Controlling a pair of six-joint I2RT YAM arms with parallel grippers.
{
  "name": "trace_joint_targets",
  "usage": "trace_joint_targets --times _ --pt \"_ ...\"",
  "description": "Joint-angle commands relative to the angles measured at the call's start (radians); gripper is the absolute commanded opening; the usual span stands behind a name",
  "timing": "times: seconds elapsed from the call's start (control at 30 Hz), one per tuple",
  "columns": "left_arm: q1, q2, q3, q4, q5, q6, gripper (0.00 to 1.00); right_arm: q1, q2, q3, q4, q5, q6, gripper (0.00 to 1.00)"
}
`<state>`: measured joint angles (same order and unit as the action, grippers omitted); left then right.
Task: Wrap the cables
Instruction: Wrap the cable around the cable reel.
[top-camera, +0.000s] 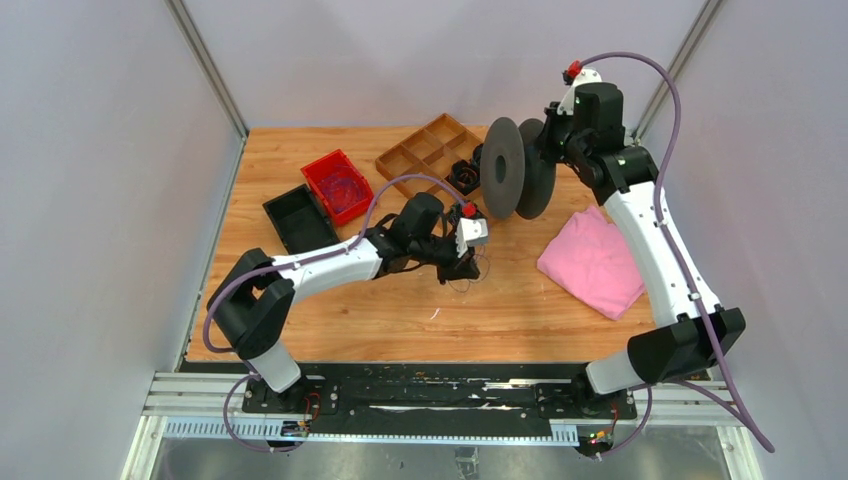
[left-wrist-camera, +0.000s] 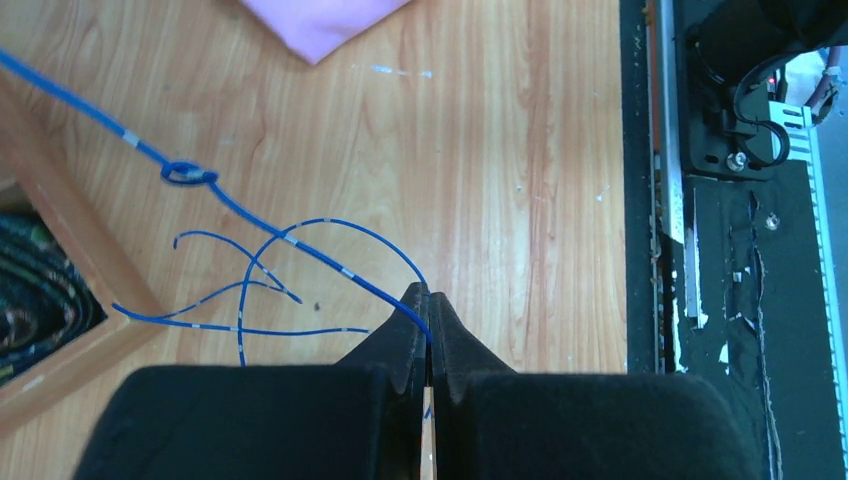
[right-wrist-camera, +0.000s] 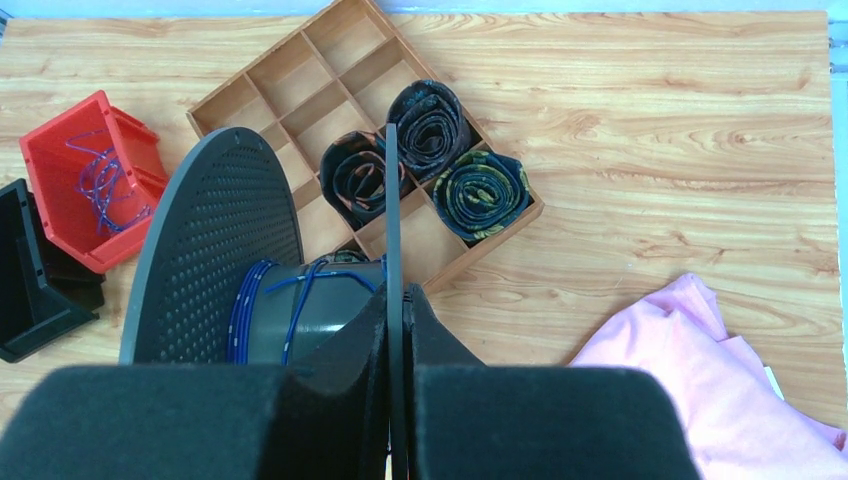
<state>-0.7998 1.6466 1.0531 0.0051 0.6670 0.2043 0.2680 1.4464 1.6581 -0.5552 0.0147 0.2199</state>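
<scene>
Pale walls (top-camera: 100, 150) enclose a wooden table (top-camera: 400, 310).

Top view: we see the left claw (top-camera: 462, 268) low near the table's middle, over loose loops of cable (top-camera: 468, 284). The right claw (top-camera: 545, 150) holds a dark spool (top-camera: 502, 168) on edge at the far right, presumably so it can take the winding. A pink cloth (top-camera: 592, 262) lies on the right.

Left wrist view: we find the left claw (left-wrist-camera: 429, 300) pressed together on the blue cable (left-wrist-camera: 300, 243), which runs on past a knot (left-wrist-camera: 188, 174). Slack curls on bare wood.

Right wrist view: the right claw (right-wrist-camera: 396, 300) is clamped on one spool flange, seen edge-on. Several turns of cable (right-wrist-camera: 245, 310) sit on the hub. Beyond lie a compartment tray (right-wrist-camera: 290, 75) and a red bin (right-wrist-camera: 45, 170) holding more cable.
</scene>
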Motion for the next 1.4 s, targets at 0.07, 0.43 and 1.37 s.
trace_joint_targets --times 0.07,0.43,1.37 --pt "-0.073 -0.021 0.073 -0.133 0.013 0.08 0.0 -0.014 0.005 -0.009 0.138 0.111 -0.004 0.0" --pt "-0.077 0.068 0.311 -0.217 0.03 -0.037 0.0 0.031 -0.032 -0.165 0.205 0.155 -0.037 0.01" --pt "-0.008 0.159 0.707 -0.56 -0.082 -0.034 0.11 0.115 -0.16 -0.453 0.373 0.162 -0.21 0.01"
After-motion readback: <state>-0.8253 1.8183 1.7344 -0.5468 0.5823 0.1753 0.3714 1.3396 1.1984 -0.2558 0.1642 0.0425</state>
